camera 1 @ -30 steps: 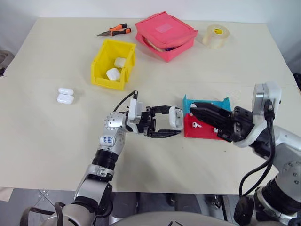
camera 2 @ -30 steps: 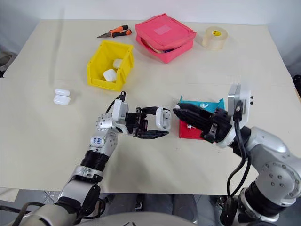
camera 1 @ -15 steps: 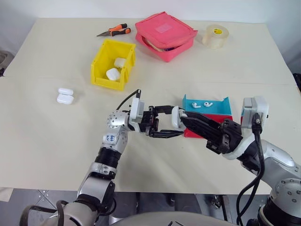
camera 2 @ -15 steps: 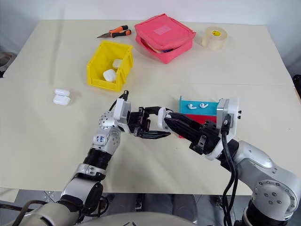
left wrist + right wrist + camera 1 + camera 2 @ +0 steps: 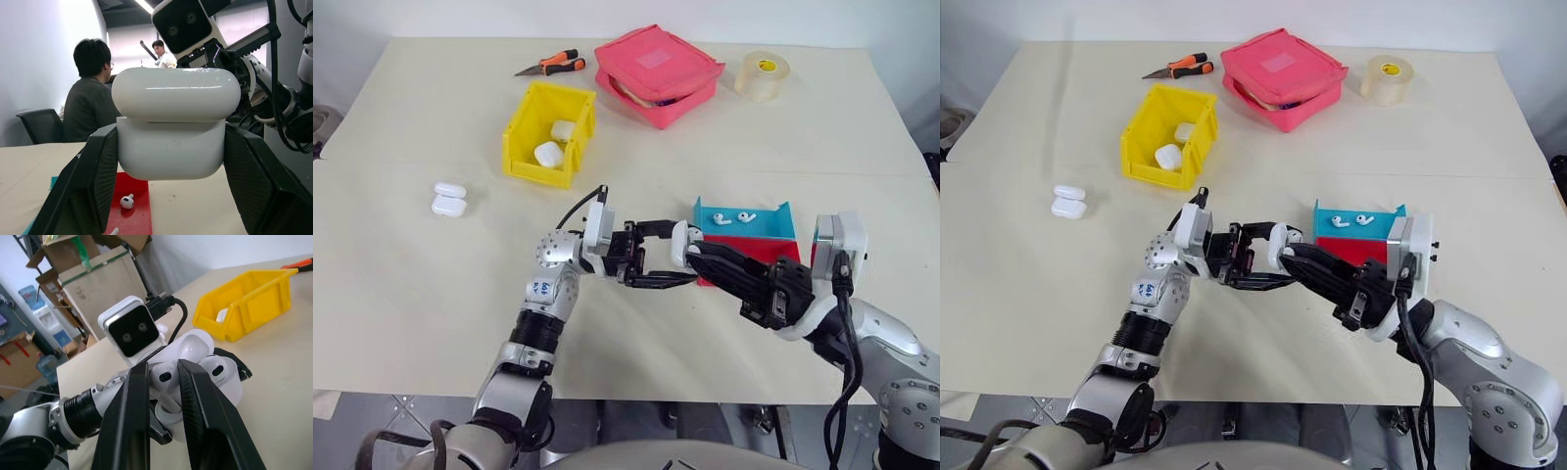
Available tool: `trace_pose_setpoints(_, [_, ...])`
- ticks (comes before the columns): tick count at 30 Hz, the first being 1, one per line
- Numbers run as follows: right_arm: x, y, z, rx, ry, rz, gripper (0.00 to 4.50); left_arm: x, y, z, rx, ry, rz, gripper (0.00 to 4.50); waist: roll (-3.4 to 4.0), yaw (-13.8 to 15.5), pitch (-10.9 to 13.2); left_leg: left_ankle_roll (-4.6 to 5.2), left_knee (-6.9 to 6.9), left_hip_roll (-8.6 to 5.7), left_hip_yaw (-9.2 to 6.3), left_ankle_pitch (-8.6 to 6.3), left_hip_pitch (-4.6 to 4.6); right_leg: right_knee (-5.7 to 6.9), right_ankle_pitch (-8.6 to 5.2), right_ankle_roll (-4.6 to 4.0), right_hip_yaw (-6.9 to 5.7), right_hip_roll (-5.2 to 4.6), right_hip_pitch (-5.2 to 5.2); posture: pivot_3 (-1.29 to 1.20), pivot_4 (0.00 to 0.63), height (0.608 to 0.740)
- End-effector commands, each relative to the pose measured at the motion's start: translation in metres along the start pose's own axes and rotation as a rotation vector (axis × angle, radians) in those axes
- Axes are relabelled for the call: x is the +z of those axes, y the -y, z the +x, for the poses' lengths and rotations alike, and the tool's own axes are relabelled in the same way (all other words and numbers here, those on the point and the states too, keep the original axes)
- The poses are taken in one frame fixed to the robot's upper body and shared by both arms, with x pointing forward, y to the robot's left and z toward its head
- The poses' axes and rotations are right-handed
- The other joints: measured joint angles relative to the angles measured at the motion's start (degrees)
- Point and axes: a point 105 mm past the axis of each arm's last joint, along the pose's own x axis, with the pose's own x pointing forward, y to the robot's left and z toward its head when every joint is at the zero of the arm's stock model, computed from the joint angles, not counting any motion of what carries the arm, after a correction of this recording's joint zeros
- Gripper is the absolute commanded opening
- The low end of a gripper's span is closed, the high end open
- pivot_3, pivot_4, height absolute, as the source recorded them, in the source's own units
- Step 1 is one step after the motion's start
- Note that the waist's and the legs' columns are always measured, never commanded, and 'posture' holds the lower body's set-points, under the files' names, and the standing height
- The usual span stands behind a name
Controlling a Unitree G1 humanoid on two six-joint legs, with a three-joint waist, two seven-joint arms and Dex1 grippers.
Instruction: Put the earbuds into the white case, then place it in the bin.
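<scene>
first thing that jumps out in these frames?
The two grippers meeting mid-table: the left gripper clamps the open white case, and the right gripper pinches an earbud right at it. Behind them, the yellow bin already holds two cases.

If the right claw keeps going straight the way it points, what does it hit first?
The white case, held open in the left claw. The right claw carries an earbud between its fingers, aimed at the open case just ahead; the exact gap is hard to judge.
</scene>
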Motion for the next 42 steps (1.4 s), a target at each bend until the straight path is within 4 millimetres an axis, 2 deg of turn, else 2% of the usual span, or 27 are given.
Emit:
trace_pose_setpoints(1, [-0.014,0.014,-0.008,-0.058,-0.076,-0.014,0.47,0.023,0.001,0.010,-0.030,0.068,0.083,2.79,0.00,0.03,0.00,0.00,0.00,0.00,0.00,0.00,0.00,-0.01,0.00,0.00,0.00,0.00,0.00,0.00,0.150,0.740])
trace_pose_setpoints(4, [-0.017,0.021,-0.012,-0.085,-0.102,-0.035,0.47,0.024,0.001,0.009,-0.020,0.067,0.088,2.79,0.00,0.03,0.00,0.01,0.00,-0.01,0.00,-0.01,0.00,-0.02,0.00,0.00,0.00,0.00,0.01,0.00,0.150,0.740])
trace_pose_setpoints(11, [-0.023,0.022,-0.010,-0.075,-0.104,-0.040,0.47,0.025,0.000,0.007,-0.002,0.061,0.098,2.79,-0.01,0.02,0.00,0.01,0.00,0.00,0.00,-0.01,0.00,-0.02,0.00,0.00,0.00,0.00,0.01,0.00,0.150,0.740])
trace_pose_setpoints(20, [-0.016,0.022,-0.006,-0.039,-0.117,-0.092,0.47,0.019,0.000,0.007,0.011,0.046,0.099,2.79,-0.01,0.07,0.00,0.01,0.01,0.00,0.00,-0.01,0.00,-0.03,0.00,0.00,-0.01,-0.01,0.01,0.00,0.150,0.740])
trace_pose_setpoints(21, [-0.013,0.022,-0.006,-0.037,-0.111,-0.107,1.18,0.018,-0.001,0.006,0.014,0.042,0.099,2.79,-0.01,0.06,0.00,0.01,0.01,0.00,0.00,-0.01,0.00,-0.02,0.00,0.00,-0.01,0.00,0.01,0.00,0.150,0.740])
trace_pose_setpoints(23, [-0.008,0.022,-0.005,-0.034,-0.101,-0.133,1.75,0.016,-0.002,0.005,0.019,0.035,0.098,2.79,-0.01,0.06,0.01,0.01,0.01,0.00,0.00,-0.01,0.00,-0.03,0.00,0.00,-0.01,0.00,0.02,0.00,0.150,0.740])
trace_pose_setpoints(32, [0.007,0.022,-0.003,-0.021,-0.093,-0.188,1.75,0.011,-0.006,0.001,0.040,0.016,0.090,2.79,-0.01,0.12,0.01,0.01,0.02,0.00,0.00,-0.01,0.00,-0.03,0.00,0.00,-0.02,-0.01,0.02,0.00,0.150,0.740])
trace_pose_setpoints(42, [0.021,0.036,-0.029,-0.110,-0.166,-0.258,1.75,0.006,-0.016,-0.016,0.109,-0.060,0.093,2.79,-0.02,0.13,0.01,0.01,0.02,0.01,0.01,-0.01,0.00,-0.02,0.00,0.00,-0.02,-0.01,0.03,0.00,0.150,0.740])
